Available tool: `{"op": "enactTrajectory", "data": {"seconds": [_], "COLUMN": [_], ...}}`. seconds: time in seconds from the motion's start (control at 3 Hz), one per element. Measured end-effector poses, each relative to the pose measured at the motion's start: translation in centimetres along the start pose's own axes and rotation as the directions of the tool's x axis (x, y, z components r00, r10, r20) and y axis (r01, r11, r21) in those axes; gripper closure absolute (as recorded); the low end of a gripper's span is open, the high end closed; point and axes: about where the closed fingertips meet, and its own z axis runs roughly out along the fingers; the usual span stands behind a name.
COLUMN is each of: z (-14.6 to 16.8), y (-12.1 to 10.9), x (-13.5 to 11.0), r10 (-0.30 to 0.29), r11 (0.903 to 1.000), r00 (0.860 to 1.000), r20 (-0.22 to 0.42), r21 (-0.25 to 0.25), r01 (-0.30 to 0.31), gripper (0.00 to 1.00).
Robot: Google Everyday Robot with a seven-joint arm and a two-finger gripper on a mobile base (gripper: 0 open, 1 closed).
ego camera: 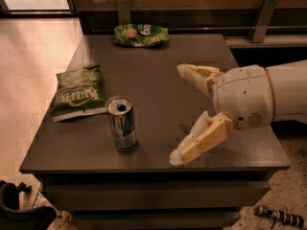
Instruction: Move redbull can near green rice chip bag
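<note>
We count one redbull can (121, 123), upright near the front left of the worktop (158, 80). Two bags: the green rice chip bag (141, 35) at the far edge, well apart from the can; a darker green bag (79, 92) just left of it, white lettering unreadable. One end effector (178, 115) hovers right of the can, fingers spread wide, empty.

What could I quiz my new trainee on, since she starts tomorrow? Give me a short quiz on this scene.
1. True or false: the gripper, open above the table to the picture's right of the redbull can, is holding the can.
2. Which bag lies nearer the can? A. green rice chip bag B. darker green bag
3. Fill in: the green rice chip bag lies at the table's ___ edge.
Key: 1 false; 2 B; 3 far.
</note>
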Motion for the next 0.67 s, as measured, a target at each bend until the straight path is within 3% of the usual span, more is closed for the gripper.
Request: {"op": "enactTrajectory", "data": {"seconds": [0.67], "z": [5.5], "y": [-1.3], "x": [-0.4], "r10": [-0.038], "r11": [0.9989], "r00": [0.998], "r20": [0.047], "r21": [0.03], "r01": [0.037], "gripper": [0.0]}}
